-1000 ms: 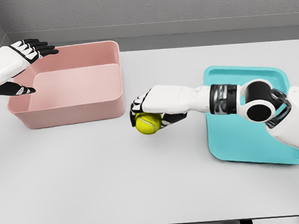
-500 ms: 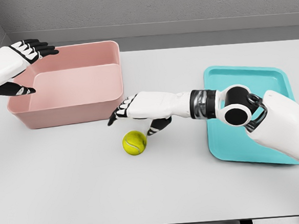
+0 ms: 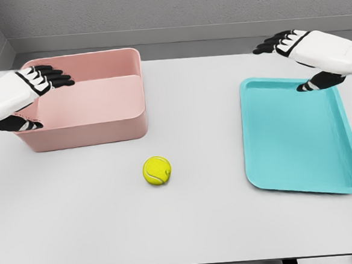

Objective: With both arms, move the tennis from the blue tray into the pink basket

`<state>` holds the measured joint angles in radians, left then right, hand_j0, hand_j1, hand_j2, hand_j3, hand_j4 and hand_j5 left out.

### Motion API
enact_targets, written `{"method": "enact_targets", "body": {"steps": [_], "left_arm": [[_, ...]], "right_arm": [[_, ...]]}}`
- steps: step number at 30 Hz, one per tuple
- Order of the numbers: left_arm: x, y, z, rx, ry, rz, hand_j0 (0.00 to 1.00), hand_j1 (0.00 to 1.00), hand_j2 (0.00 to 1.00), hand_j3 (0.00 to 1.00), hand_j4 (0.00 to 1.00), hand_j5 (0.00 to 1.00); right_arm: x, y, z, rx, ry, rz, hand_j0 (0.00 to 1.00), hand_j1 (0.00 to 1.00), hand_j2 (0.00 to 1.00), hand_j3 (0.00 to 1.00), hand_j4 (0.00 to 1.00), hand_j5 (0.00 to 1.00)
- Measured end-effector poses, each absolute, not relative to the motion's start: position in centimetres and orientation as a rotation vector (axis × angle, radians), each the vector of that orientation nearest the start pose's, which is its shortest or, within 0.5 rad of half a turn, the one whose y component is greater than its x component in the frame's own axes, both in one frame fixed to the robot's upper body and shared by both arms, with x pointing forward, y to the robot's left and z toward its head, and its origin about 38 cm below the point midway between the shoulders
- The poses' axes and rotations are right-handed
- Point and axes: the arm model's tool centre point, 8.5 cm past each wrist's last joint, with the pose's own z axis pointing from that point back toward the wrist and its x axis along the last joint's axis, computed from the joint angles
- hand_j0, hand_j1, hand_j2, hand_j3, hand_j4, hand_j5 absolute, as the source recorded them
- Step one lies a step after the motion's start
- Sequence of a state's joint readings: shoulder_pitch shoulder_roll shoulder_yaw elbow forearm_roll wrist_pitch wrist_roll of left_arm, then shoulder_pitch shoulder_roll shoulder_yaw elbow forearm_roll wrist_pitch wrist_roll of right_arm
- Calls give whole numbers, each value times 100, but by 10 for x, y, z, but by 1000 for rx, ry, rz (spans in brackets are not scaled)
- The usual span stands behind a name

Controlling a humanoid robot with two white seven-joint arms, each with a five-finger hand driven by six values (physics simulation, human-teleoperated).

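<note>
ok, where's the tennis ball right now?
In the head view the tennis ball sits on the bare table, left of centre, just in front of the pink basket and left of the blue tray; neither hand touches it.

Tennis ball (image 3: 157, 171) alone on bare table (image 3: 188, 222), open all sides. Pink basket (image 3: 83, 99) wall just behind-left. Blue tray (image 3: 297, 135) well right.

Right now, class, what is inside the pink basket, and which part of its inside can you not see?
The pink basket shows only bare floor; the tennis ball lies outside on the table. The left hand covers the basket's left corner.
</note>
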<state>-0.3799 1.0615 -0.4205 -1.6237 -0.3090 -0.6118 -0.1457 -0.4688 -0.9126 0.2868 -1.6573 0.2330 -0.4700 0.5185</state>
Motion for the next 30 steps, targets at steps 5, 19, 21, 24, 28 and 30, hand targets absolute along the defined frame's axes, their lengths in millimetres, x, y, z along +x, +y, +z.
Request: {"method": "enact_targets", "body": {"steps": [5, 19, 21, 24, 28, 30], "left_arm": [[362, 342, 267, 520, -1743, -1926, 100, 100, 100, 100, 100, 100], [349, 262, 211, 223, -1930, -1782, 100, 100, 100, 100, 100, 100], [349, 252, 205, 198, -1927, -1795, 100, 100, 100, 100, 100, 100], [350, 241, 203, 200, -1927, -1826, 100, 100, 100, 100, 100, 100], [355, 237, 206, 278, -1903, -1907, 100, 100, 100, 100, 100, 100], [356, 237, 204, 314, -1878, -1949, 100, 100, 100, 100, 100, 100]], "right_arm": [[397, -361, 299, -581, -1639, 1831, 100, 100, 100, 100, 100, 100], [389, -347, 318, -610, -1723, 1888, 100, 100, 100, 100, 100, 100], [387, -344, 322, -617, -1735, 1896, 100, 100, 100, 100, 100, 100], [387, -343, 328, -630, -1746, 1898, 100, 100, 100, 100, 100, 100], [386, -346, 332, -650, -1753, 1888, 100, 100, 100, 100, 100, 100], [387, -348, 335, -662, -1755, 1881, 100, 100, 100, 100, 100, 100]]}}
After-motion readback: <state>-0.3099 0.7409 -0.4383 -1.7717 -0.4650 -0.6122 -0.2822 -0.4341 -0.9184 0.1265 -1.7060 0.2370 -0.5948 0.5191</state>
